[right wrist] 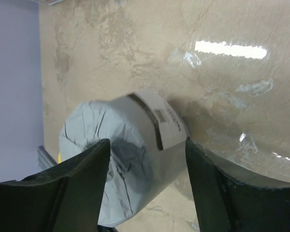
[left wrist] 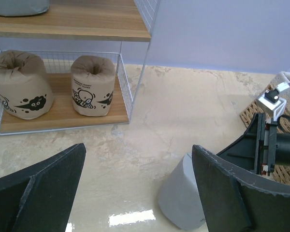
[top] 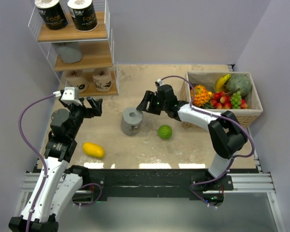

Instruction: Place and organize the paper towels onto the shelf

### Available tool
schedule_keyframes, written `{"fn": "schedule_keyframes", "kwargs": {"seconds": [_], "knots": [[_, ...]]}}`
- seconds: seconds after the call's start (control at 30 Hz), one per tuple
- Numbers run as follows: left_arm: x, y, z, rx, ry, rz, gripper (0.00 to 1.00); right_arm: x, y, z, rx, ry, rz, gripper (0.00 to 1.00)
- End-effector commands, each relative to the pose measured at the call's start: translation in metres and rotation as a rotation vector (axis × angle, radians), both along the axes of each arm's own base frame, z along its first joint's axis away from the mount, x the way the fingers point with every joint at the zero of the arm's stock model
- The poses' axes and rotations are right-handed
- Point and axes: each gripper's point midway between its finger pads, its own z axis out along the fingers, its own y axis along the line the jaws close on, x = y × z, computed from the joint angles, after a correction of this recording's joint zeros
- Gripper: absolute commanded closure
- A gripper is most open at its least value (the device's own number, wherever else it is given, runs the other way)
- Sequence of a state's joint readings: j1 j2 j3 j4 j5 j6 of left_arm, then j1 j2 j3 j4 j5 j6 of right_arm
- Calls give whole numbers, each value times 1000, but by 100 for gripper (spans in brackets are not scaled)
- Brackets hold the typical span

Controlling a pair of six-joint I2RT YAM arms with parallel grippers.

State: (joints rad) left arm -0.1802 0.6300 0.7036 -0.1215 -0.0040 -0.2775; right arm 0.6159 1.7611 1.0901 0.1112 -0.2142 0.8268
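I read "Face" on the left black-wrapped roll (top: 52, 14), which stands on the top board of the shelf (top: 72, 35). Small print on the tan rolls (left wrist: 93, 86) and on the white label (right wrist: 165, 123) of the grey roll (right wrist: 135, 154) is illegible.

My right gripper (top: 145, 102): at the top edge of the grey roll (top: 132, 121).
Grey roll: upright on the table (top: 135, 82).
My left gripper (top: 94, 107): jaws wide.

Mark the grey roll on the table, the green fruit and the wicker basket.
grey roll (top: 131, 122): top view, wrapped side.
green fruit (top: 165, 131): top view, its middle.
wicker basket (top: 249, 115): top view, front wall.
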Motion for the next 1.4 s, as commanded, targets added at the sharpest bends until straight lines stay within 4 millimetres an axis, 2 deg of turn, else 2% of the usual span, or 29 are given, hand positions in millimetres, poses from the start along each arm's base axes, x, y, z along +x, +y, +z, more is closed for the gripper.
{"fn": "schedule_keyframes", "kwargs": {"seconds": [0.0,0.03,0.07,0.13,0.2,0.33,0.37,0.47,0.5,0.6,0.67,0.7,0.77,0.8,0.87,0.9,0.93,0.97,1.0,1.07,1.17,1.2,1.37], "knots": [[1,-4,-1,-8,1,-14,4,14,-18,58,-147,-167,41,30],[1,-5,-4,-23,13,-13,4,17,-21,67,-167,-188,41,30],[3,-5,-8,-31,29,-10,4,14,-26,66,-213,-192,62,30],[3,-9,-10,-59,42,-25,5,15,-34,78,-248,-221,54,29],[3,-13,-17,-86,70,-37,5,13,-34,94,-262,-285,90,29],[1,-13,-27,-108,104,-29,5,-18,-2,118,-223,-363,277,31],[0,-8,-25,-108,93,-4,5,-31,9,118,-238,-374,322,31],[-7,1,-9,-94,29,31,5,-43,23,122,-265,-378,352,32],[-8,4,-7,-80,19,42,5,-54,32,122,-270,-382,375,32],[-14,14,-5,-82,13,94,5,-64,47,120,-320,-394,394,32],[-16,19,-9,-87,16,119,5,-70,52,103,-376,-364,409,32],[-17,19,-10,-92,15,121,5,-70,55,105,-386,-366,410,32],[-18,20,-9,-94,15,124,5,-78,63,91,-430,-352,438,33],[-18,21,-9,-92,14,130,5,-79,68,94,-431,-362,438,33],[-19,24,-7,-95,6,145,5,-84,76,82,-469,-345,458,34],[-19,25,-7,-94,7,155,5,-81,80,86,-485,-362,442,34],[-19,27,-6,-93,10,162,5,-81,79,83,-518,-356,440,34],[-19,29,-7,-89,10,171,5,-83,83,71,-554,-343,449,35],[-19,29,-8,-85,11,171,5,-80,81,75,-589,-344,430,34],[-18,29,-10,-83,26,175,5,-82,85,68,-625,-337,444,34],[-21,34,-7,-90,16,203,5,-78,81,58,-693,-333,416,34],[-21,34,-7,-90,14,206,5,-79,77,46,-730,-312,422,34],[-21,31,-9,-94,20,191,6,-78,80,40,-754,-319,407,36]]}}
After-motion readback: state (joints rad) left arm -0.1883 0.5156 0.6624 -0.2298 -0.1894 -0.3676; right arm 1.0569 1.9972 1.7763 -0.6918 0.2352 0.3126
